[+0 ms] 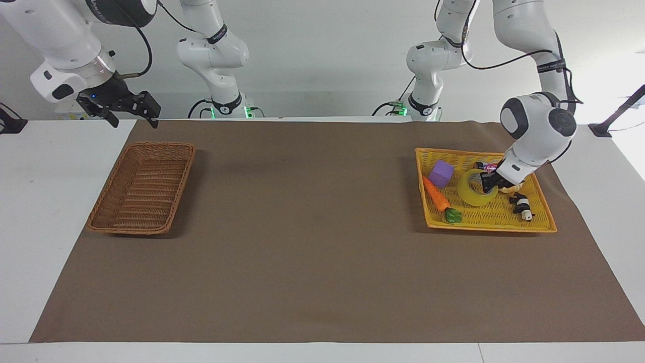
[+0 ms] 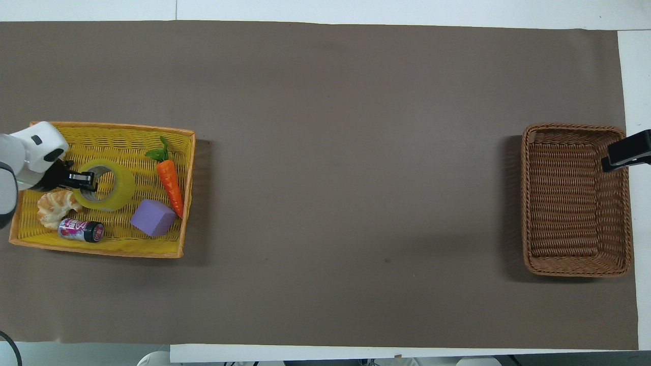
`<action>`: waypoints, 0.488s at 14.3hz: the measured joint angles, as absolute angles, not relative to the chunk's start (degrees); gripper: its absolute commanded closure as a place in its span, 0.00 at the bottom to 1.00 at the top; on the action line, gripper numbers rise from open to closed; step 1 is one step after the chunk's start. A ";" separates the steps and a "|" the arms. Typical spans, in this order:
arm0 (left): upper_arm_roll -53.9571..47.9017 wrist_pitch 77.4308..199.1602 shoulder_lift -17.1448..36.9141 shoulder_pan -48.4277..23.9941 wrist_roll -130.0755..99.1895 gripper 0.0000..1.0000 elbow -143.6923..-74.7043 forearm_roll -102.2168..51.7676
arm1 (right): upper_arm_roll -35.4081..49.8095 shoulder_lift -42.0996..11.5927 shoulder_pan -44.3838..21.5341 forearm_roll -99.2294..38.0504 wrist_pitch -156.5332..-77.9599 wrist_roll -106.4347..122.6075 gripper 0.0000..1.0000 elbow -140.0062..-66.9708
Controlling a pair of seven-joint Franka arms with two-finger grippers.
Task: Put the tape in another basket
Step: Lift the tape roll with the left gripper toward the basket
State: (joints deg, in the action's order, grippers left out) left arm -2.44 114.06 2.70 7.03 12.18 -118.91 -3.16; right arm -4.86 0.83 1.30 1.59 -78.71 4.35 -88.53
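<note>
White desk (image 1: 30, 212) under a wide brown paper mat (image 1: 312, 252). At the right arm's end, a rectangular brown woven wicker basket (image 1: 142, 187) with deep sloping sides. At the left arm's end, a shallow yellow-orange plastic woven tray (image 1: 539, 222). In the tray: wide roll of translucent yellow packing tape (image 1: 472, 189) with a pale core, tipped up on edge, its lower rim near or on the weave, cannot tell which; orange toy carrot with green top (image 1: 437, 195) and purple foam cube (image 1: 441, 173) beside it toward the desk's middle; pale bread-like piece (image 2: 55, 207), small pink-and-black can (image 2: 81, 230) lying on its side, small black-and-white figure (image 1: 522, 205). Left tool (image 1: 489, 182) low over the tray, clamped on the roll's wall, one finger inside the core. Right tool (image 1: 130, 112), waiting, jaws spread, empty, above the desk's edge near the wicker basket.
</note>
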 measured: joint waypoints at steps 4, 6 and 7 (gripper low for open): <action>-3.13 94.20 1.15 -0.06 -1.67 0.98 -101.03 -9.48 | -4.91 0.83 1.46 1.59 -78.57 4.35 0.01 -88.53; -3.62 96.99 0.85 -9.46 -11.21 0.90 -100.65 -9.64 | -4.88 0.83 1.42 1.59 -78.53 4.40 0.01 -88.53; -3.88 100.12 1.12 -13.89 -14.00 0.91 -101.11 -9.83 | -4.81 0.83 1.34 1.59 -78.49 4.81 0.01 -88.54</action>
